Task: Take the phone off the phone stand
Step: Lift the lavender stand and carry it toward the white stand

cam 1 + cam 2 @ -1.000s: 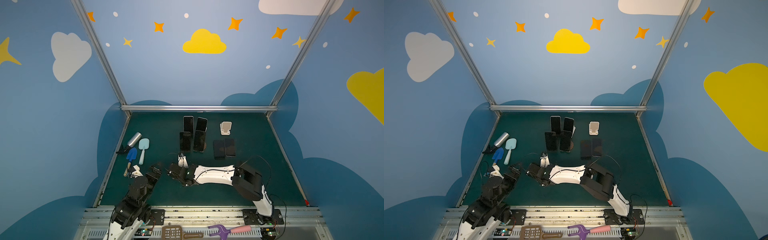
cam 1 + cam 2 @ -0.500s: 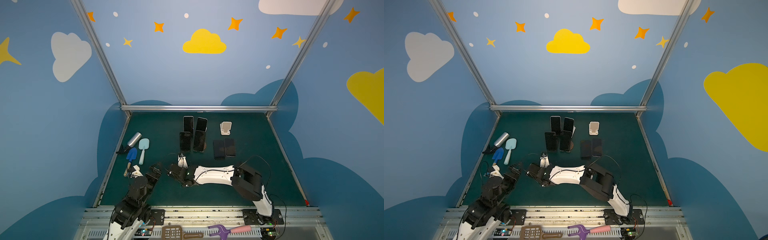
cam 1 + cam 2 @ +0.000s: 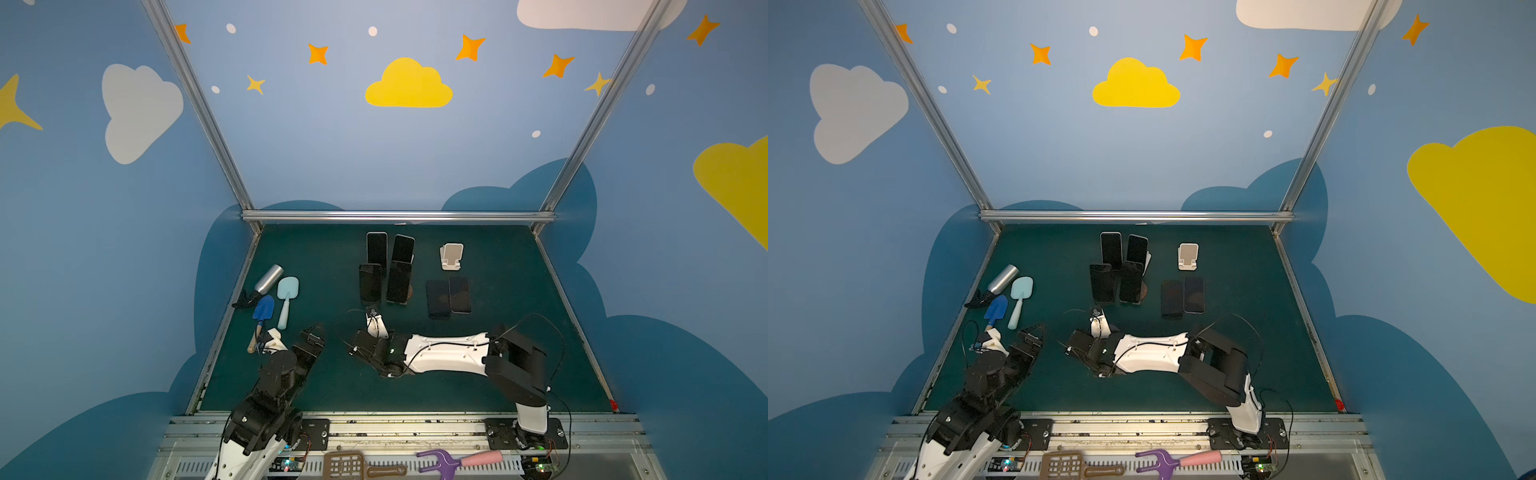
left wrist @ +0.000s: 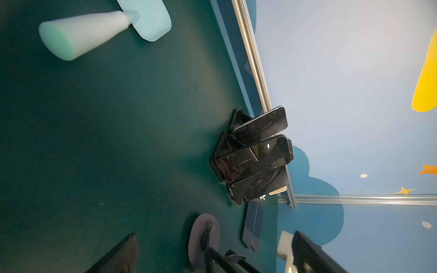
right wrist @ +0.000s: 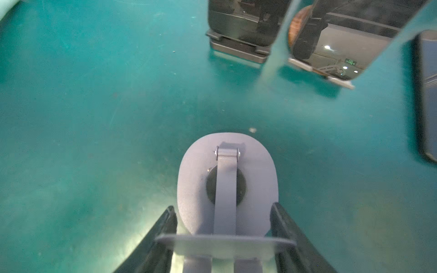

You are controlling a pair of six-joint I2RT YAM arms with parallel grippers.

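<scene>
**Grey phone stand in right gripper's clamp**

The right gripper [image 5: 223, 209] has its fingers pressed onto both side edges of the upper plate of the grey phone stand [image 5: 227, 175]. The stand's oval base lies on the green mat [image 5: 94, 118], just ahead of the fingertips. Four propped phones stand beyond the gripper and apart from it. The nearest propped phone [image 3: 370, 283] is straight ahead. The flat phones [image 3: 437, 298] lie further right. The left gripper [image 3: 313, 332] has its jaws apart, well left of the stand.
</scene>
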